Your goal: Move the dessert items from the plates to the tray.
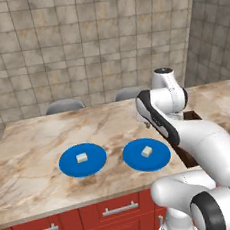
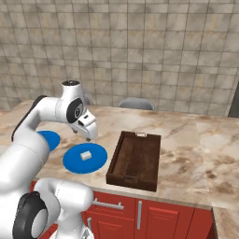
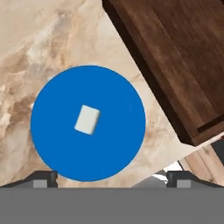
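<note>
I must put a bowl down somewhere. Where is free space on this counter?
Bare marble lies right of the tray, toward the counter's far right end, and behind both plates toward the wall. The strip between the nearer plate and the tray is narrow.

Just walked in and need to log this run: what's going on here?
The robot's open hand hovers above the plate nearer the tray, holding nothing. That plate's dessert cube is still on it, and the second cube sits on the other plate. The wooden tray beside them holds no cube yet.

Glossy white arm, dark joints
</note>
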Robot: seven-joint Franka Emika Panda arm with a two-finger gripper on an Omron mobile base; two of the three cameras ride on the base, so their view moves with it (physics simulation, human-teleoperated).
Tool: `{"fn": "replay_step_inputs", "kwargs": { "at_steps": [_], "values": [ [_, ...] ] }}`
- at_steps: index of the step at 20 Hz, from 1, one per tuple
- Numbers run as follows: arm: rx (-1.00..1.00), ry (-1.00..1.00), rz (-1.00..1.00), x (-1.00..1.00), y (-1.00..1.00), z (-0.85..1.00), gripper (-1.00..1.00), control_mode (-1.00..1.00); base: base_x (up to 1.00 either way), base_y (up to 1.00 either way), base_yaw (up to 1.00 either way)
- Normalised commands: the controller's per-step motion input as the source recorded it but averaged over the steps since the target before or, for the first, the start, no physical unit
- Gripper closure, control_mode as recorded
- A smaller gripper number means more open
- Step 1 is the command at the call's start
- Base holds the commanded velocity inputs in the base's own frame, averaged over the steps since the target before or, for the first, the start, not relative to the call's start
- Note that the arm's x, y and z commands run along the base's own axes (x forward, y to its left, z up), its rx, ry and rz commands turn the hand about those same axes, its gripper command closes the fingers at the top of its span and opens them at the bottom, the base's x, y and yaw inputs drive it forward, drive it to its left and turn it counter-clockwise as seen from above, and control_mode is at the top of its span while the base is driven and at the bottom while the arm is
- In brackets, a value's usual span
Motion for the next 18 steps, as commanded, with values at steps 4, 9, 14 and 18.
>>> {"fn": "replay_step_inputs", "kwargs": {
  "at_steps": [4, 9, 14, 18],
  "values": [
    [0.00, 0.06, -0.06, 0.00, 0.00, -0.40, -1.00, -1.00, 0.00, 0.00, 0.00],
    [0.02, 0.04, 0.00, 0.00, 0.00, -0.49, -1.00, -1.00, 0.00, 0.00, 0.00],
    [0.01, 0.07, 0.00, 0.02, 0.00, -0.41, -1.00, -1.00, 0.00, 0.00, 0.00],
    [0.00, 0.02, 0.00, 0.23, 0.00, -0.37, -1.00, -1.00, 0.00, 0.00, 0.00]
  ]
}}
